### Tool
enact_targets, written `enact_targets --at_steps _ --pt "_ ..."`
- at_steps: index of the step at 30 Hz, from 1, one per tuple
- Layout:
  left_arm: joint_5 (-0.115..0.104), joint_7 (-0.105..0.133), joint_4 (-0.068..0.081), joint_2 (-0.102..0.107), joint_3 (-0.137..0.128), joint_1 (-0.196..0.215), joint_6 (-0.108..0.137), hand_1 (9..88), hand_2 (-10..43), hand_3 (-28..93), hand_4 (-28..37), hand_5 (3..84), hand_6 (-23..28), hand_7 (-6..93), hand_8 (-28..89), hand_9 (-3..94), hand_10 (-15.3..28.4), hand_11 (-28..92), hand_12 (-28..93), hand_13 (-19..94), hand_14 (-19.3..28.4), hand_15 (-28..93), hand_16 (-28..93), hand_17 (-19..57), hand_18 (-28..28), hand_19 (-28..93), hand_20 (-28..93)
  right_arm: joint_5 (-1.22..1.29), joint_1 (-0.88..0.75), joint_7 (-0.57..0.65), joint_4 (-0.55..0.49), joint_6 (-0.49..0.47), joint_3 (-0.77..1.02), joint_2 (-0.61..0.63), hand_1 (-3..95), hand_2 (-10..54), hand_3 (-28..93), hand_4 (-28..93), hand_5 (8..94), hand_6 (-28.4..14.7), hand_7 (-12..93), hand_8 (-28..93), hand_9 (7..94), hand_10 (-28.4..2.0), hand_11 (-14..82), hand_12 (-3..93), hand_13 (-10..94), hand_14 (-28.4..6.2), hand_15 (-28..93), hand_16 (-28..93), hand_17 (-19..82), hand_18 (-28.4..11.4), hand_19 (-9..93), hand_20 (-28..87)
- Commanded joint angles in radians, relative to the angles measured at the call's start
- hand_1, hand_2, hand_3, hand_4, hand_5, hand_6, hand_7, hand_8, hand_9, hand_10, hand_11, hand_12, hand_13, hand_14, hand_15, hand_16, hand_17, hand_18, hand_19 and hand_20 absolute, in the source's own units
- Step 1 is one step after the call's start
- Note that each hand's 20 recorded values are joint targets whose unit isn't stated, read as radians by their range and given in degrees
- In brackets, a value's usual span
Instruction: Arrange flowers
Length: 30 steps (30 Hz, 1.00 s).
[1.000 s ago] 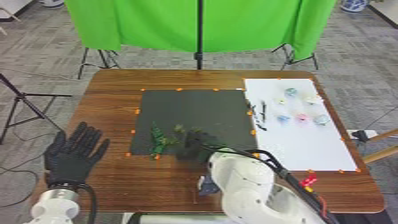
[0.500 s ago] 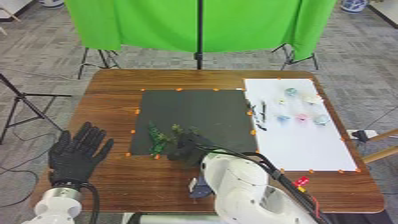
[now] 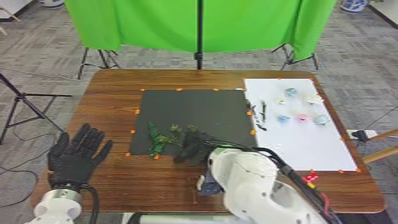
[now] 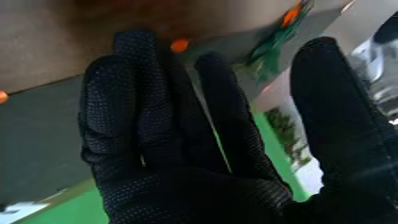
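Flowers (image 3: 302, 118) lie on the white sheet (image 3: 306, 150) at right; my right robot hand (image 3: 191, 149), fingers straight, grips nothing beside the green sprigs (image 3: 158, 140), which I should nudge gently by their stems.

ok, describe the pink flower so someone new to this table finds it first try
Start with the white sheet on the right side of the brown table. On it, find the nearest row of three flowers. The pink flower is the middle one, set apart by color from its bluish neighbors.
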Motion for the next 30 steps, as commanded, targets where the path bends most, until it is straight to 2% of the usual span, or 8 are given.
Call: enact_targets --at_steps 1,6,9,15,18,23,26,30 --pt "-0.01 0.002 0.015 -0.002 0.009 0.004 -0.007 26.7 13.3 77 -28.3 46.2 7.0 28.5 -13 41.9 15.6 33 15 30 15.0 50 -5 -5.1 15.4 39 20 0.018 0.002 -0.005 -0.042 0.024 0.005 0.001 33.9 -4.9 66 -15 64.0 -4.6 9 -8 57.9 -27.8 8.0 15.5 58 -20.8 49 21 33 -28.4 87 28" --pt "-0.01 0.002 0.013 -0.011 0.005 0.01 -0.004 26.8 13.2 77 -28.3 46.2 7.0 28.6 -13 42.0 15.6 33 15 30 14.9 50 -5 -5.0 15.4 39 20 0.013 -0.008 0.032 -0.081 0.078 0.045 0.031 34.3 -4.8 66 -15 69.3 -4.6 8 -9 57.6 -28.3 6.8 14.5 58 -21.2 47 20 34 -28.4 87 29" --pt "-0.007 0.009 0.011 -0.016 0.002 0.016 -0.012 26.8 13.2 77 -28.3 46.2 7.0 28.6 -13 42.0 15.6 33 15 30 15.1 50 -5 -5.0 15.4 39 20 -0.035 -0.007 0.036 -0.086 0.168 0.091 0.061 34.6 -4.7 65 -14 73.2 -5.7 9 -8 60.1 -28.0 7.8 14.5 60 -21.1 47 20 35 -28.4 86 29" --pt "-0.002 0.026 0.006 -0.027 0.002 0.015 -0.03 26.8 13.2 77 -28.3 46.3 7.0 28.5 -13 42.1 15.7 33 15 30 15.1 50 -5 -5.0 15.3 39 20 -0.079 0.024 0.123 -0.015 0.321 0.232 0.127 35.8 -5.0 63 -14 69.7 -7.7 12 -7 68.6 -23.9 13.9 17.9 65 -18.8 50 22 40 -26.6 89 30" --pt "0.003 0.03 0.003 -0.026 0.0 0.016 -0.037 26.8 13.2 76 -28.3 46.3 7.1 28.4 -13 42.1 15.7 33 15 30 15.1 50 -5 -5.0 15.3 39 20 -0.176 0.036 0.153 0.044 0.389 0.268 0.171 37.1 -6.7 63 -14 65.8 -9.2 11 -7 66.8 -24.5 13.7 18.0 63 -18.9 51 22 41 -26.5 89 29" --pt "-0.002 0.031 0.003 -0.03 -0.001 0.018 -0.033 26.8 13.2 76 -28.3 46.3 7.0 28.4 -13 42.1 15.7 33 15 30 15.0 49 -5 -5.0 15.3 39 20 -0.177 0.093 0.17 0.149 0.416 0.271 0.206 40.7 -9.5 64 -18 60.9 -11.2 9 -6 61.9 -25.4 13.5 17.6 60 -19.3 54 22 41 -26.7 92 25" --pt "-0.04 0.034 0.006 -0.034 0.0 0.017 -0.035 26.8 13.2 76 -28.3 46.4 7.1 28.3 -13 42.2 15.7 33 15 30 15.0 50 -5 -5.0 15.3 39 20 -0.166 0.156 0.17 0.241 0.368 0.231 0.201 42.6 -9.5 64 -20 60.7 -11.4 9 -6 62.1 -24.3 14.1 17.5 61 -18.2 54 21 42 -24.9 92 25" --pt "-0.022 0.026 0.01 -0.033 0.006 0.007 -0.036 26.8 13.2 76 -28.3 46.3 7.0 28.2 -13 42.2 15.7 33 15 30 15.1 50 -4 -5.1 15.4 39 20 -0.176 0.201 0.169 0.313 0.37 0.183 0.203 43.8 -9.5 63 -23 61.1 -11.8 9 -6 62.2 -24.0 14.4 17.4 61 -17.7 53 22 43 -24.1 93 24"
